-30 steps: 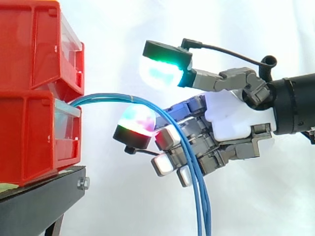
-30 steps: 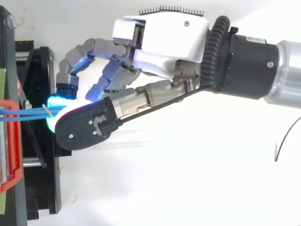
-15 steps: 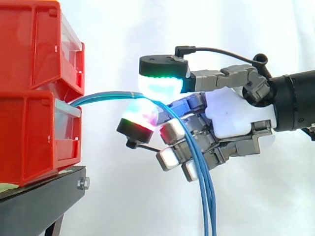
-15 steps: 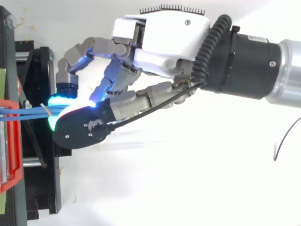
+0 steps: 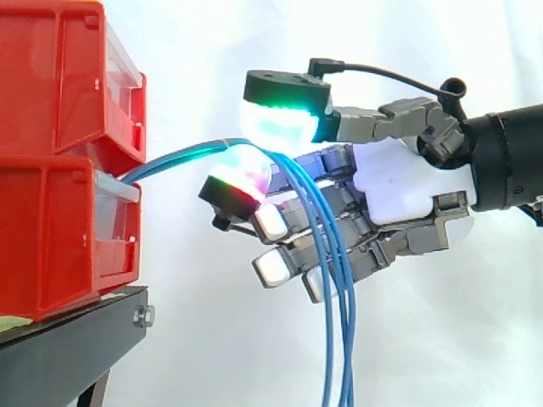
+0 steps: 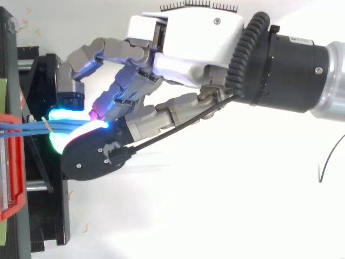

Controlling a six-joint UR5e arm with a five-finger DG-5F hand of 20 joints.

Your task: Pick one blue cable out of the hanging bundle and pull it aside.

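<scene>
No text, number or sign can be read. The one trace of print is a small pale label [image 6: 294, 39] on the black wrist collar [image 6: 285, 70] behind the hand [image 6: 183, 43], seen from above; its characters are too small to make out.

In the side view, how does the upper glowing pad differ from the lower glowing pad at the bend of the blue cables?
The upper pad glows green and cyan and faces down, its black back on top; the lower pad glows mostly red and magenta and faces up, its black back beneath. The upper pad lies above the blue cables, the lower pad under them. Both belong to the hand and pinch the bend between them.
</scene>
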